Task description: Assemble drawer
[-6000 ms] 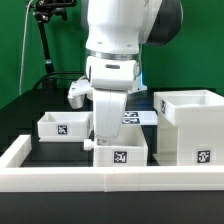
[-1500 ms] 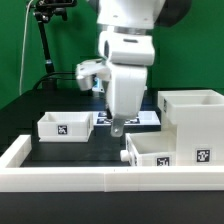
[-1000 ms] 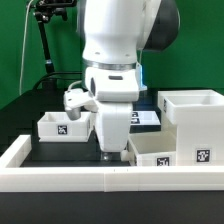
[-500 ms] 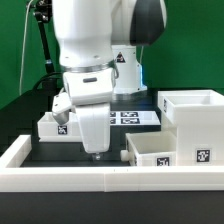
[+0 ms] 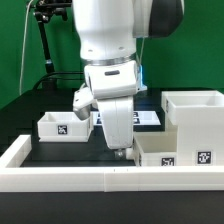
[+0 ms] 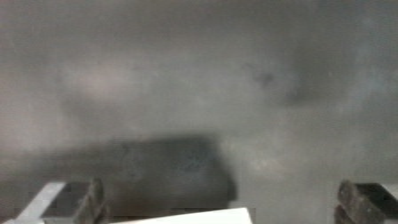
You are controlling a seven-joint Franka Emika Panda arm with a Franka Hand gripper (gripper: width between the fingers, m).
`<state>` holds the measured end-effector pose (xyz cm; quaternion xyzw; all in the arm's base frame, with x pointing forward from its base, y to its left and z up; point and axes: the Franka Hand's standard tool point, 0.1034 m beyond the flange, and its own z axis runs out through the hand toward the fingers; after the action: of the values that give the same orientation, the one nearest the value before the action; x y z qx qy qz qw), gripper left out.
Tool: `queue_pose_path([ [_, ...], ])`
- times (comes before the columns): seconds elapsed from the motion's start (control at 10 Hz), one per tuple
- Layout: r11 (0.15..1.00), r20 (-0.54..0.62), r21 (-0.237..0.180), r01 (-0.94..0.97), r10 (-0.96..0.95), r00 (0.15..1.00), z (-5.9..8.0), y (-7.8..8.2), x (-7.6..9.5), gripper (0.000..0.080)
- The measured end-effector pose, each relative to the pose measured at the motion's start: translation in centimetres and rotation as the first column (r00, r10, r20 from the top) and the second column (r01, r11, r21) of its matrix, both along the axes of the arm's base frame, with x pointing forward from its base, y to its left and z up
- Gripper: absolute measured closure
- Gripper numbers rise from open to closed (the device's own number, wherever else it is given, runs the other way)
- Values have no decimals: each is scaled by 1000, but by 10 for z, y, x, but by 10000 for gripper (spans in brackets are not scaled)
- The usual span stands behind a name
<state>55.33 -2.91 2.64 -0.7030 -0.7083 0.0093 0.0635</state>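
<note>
A big white open drawer case (image 5: 192, 117) stands at the exterior view's right. A smaller white drawer box (image 5: 166, 150) with a tag lies at its left, against its lower left side. A second small white box (image 5: 64, 125) lies at the left. My gripper (image 5: 120, 150) hangs low over the table, right beside the drawer box's left end. The wrist view is blurred. In it my fingers (image 6: 71, 200) stand wide apart around my gripper (image 6: 221, 204), with nothing between them and a white corner (image 6: 205, 216) at the frame edge.
A white wall (image 5: 100, 179) runs along the table's front edge and turns back at the left (image 5: 14, 150). The marker board (image 5: 144, 118) lies flat behind my arm. A black camera stand (image 5: 45, 40) rises at the back left.
The drawer box has slid from the table's middle to the right, up against the big case. My arm swung left, then came back right and low beside the box's left end.
</note>
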Motion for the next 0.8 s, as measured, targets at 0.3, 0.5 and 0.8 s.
queue_pose_path([
  [0.3, 995, -13, -26, 98, -98, 995, 1, 3, -3, 150],
  [0.5, 995, -14, -26, 100, -100, 995, 1, 2, -3, 150],
  [0.8, 997, -15, -24, 77, -78, 997, 0, 2, -3, 150],
])
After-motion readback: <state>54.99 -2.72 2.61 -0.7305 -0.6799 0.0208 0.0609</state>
